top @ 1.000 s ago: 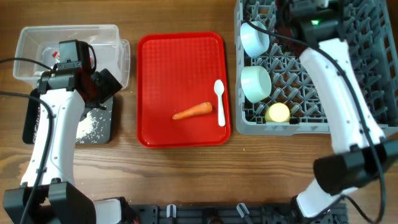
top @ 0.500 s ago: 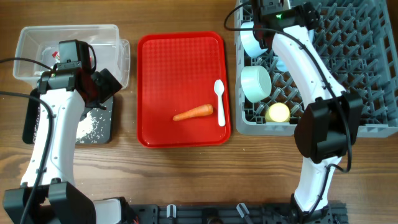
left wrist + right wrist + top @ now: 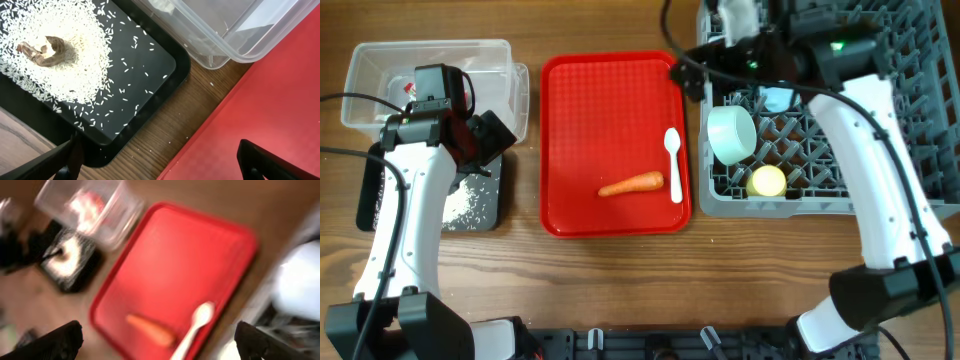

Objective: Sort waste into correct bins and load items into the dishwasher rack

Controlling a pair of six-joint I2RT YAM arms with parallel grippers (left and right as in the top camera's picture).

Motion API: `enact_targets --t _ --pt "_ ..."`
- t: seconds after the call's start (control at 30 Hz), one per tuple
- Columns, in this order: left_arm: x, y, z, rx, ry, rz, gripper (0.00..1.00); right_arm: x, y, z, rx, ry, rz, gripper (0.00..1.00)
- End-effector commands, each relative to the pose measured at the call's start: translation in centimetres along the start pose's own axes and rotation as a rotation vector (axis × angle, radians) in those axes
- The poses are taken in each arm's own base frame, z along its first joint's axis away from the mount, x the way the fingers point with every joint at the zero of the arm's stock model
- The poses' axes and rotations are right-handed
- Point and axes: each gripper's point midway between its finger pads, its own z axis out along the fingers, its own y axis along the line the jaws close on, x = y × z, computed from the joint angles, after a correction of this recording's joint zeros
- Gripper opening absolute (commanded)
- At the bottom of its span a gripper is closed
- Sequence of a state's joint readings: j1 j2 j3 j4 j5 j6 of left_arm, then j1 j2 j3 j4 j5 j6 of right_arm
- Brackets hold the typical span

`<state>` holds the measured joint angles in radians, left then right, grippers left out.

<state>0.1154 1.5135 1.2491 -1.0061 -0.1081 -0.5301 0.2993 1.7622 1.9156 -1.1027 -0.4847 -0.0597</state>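
Observation:
An orange carrot point(image 3: 631, 183) and a white spoon point(image 3: 673, 163) lie on the red serving tray point(image 3: 580, 100). In the blurred right wrist view, the carrot point(image 3: 150, 329) and spoon point(image 3: 195, 325) sit between my fingers, far below. My right gripper point(image 3: 688, 78) hangs open and empty at the rack's left edge. The grey rack point(image 3: 920, 100) holds a pale bowl point(image 3: 731, 132), a yellow cup point(image 3: 767, 181) and a bit of blue plate point(image 3: 778, 99). My left gripper point(image 3: 485, 135) stands open and empty over the black tray's corner point(image 3: 150, 65), where rice point(image 3: 65, 65) and a brown scrap point(image 3: 45, 50) lie.
The clear tub point(image 3: 380, 60) at the back left holds a red wrapper point(image 3: 410, 90). The black tray point(image 3: 380, 200) lies in front of it, close to the red tray's left rim. My right arm spans the rack's back left part.
My right gripper has opened and swung left from above the rack's back to its left edge beside the red tray. The arm now covers the rear bowl. The left arm has not moved.

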Motion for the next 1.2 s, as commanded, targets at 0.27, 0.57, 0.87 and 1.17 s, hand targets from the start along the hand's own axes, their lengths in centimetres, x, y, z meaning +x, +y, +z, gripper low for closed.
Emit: enact_targets --t 0.27,0.57,0.87,1.17 --pt "-0.3 0.4 -0.3 -0.009 -0.018 -0.009 1.00 11.5 4.7 6.6 0.087 0.473 0.121 0.97" --pt "3.4 -4.5 -1.1 0.267 0.180 0.006 1.00 13.0 3.0 -4.4 0.387 0.292 0.266 1.00" --pt "20.5 -16.7 0.2 0.399 0.173 1.016 1.00 13.1 -6.0 -17.9 0.756 -0.049 0.510 1.00" --pt "25.0 -16.7 10.1 0.227 0.201 1.517 0.93 13.4 -6.1 -17.8 0.760 -0.036 0.517 1.00"
